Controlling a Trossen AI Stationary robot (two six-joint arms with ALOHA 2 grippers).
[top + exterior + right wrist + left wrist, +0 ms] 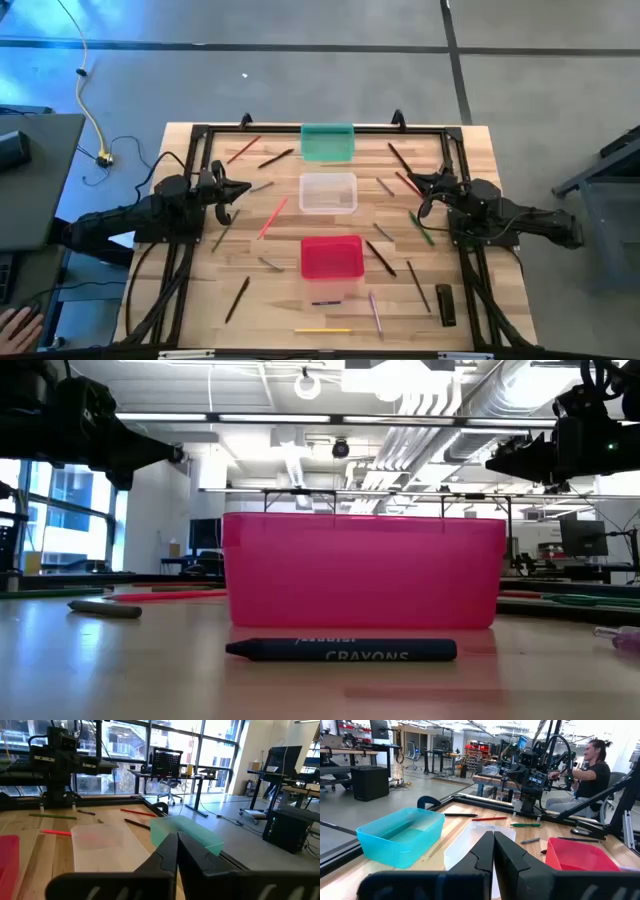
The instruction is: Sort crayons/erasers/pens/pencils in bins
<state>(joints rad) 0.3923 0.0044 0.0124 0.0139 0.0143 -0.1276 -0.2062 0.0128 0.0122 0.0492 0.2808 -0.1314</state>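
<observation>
My left tool [243, 190] hangs shut and empty over the surface [290, 300]'s left side; my right tool [418, 185] hangs shut and empty over the right side. Between them, in a row down the middle, stand the three bins: the clear bin [328, 192] directly between the tips, the teal bin [327, 142] toward the far edge, the red bin [331, 256] toward the near edge. Pencils and pens lie scattered on open wood around both tools; a pink pencil [272, 217] lies just beside the left tool. A blue crayon [342, 650] lies just off the red bin's near side. Beyond the right arm sits a person [587, 775].
</observation>
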